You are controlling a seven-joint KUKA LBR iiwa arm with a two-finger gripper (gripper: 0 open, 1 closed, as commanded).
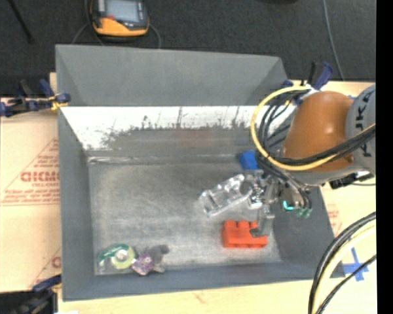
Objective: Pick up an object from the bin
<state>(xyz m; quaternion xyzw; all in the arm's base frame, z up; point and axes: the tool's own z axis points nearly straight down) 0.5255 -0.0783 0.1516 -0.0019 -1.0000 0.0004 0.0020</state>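
Camera view: The gripper [264, 221] is positioned low in the right part of the bin [164, 120], directly above the right end of a red block [242, 235]. The red block lies flat on the bin floor near the front wall, long axis left to right. Gripper opening: cannot be determined. A clear plastic piece [221, 195] lies just left of the gripper, long axis rising toward the right. A blue piece [247, 160] lies behind it.
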